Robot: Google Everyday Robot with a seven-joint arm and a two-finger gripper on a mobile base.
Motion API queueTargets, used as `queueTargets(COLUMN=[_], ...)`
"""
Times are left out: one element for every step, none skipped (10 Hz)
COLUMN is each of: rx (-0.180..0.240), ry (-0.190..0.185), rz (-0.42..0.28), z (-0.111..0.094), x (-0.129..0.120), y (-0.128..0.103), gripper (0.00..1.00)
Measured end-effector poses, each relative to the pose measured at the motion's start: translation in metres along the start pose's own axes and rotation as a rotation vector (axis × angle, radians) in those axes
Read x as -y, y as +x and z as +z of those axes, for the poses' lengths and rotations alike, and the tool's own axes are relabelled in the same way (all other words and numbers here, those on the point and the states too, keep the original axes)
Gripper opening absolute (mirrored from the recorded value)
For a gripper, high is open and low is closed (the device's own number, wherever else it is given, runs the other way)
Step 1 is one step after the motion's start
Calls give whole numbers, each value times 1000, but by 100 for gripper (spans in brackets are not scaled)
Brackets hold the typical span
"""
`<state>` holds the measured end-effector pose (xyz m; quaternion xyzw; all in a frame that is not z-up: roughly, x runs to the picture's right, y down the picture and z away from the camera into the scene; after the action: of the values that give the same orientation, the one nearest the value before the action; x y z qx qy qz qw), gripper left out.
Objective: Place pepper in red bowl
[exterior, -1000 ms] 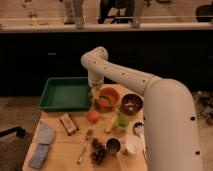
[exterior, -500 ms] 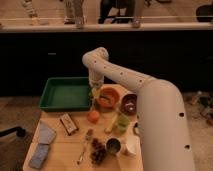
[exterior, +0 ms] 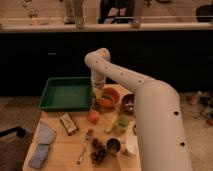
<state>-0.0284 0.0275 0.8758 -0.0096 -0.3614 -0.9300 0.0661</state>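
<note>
The red bowl (exterior: pixel 112 95) is a round, shallow orange-red bowl on the wooden table, right of the green tray. My gripper (exterior: pixel 97 98) points down at the bowl's left rim, between the tray and the bowl. A reddish-orange shape (exterior: pixel 104 102), possibly the pepper, lies at the bowl's front-left edge just below the gripper. I cannot tell whether the gripper touches it. The arm comes in from the lower right and bends over the bowl.
A green tray (exterior: pixel 66 93) is at the back left and a dark maroon bowl (exterior: pixel 129 103) at the right. An orange fruit (exterior: pixel 93 116), green cup (exterior: pixel 122 122), snack bar (exterior: pixel 67 123), fork (exterior: pixel 84 147), grapes (exterior: pixel 98 151), metal cup (exterior: pixel 114 145) and blue sponges (exterior: pixel 45 134) fill the table.
The big arm link has swung a little to the left. The gripper has stayed by the red bowl's left rim, perhaps slightly lower.
</note>
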Motion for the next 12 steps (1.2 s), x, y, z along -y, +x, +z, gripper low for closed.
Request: queueTargets(rx=[2, 4, 5, 9, 12, 16, 23, 26, 32, 36, 39, 43], ry=[0, 1, 3, 6, 12, 20, 32, 39, 50, 59, 67, 71], rz=[14, 27, 36, 45, 50, 51, 52, 52, 52, 52, 52, 54], z=[1, 2, 3, 5, 7, 11, 15, 17, 21, 24, 27, 28], x=[-4, -8, -11, -14, -17, -19, -21, -21, -22, -22, -23, -23], y=[-5, -10, -14, -19, -21, -22, -23, -23, -24, -24, -24, -24], gripper=[0, 0, 0, 0, 0, 0, 0, 0, 0, 0, 0, 0])
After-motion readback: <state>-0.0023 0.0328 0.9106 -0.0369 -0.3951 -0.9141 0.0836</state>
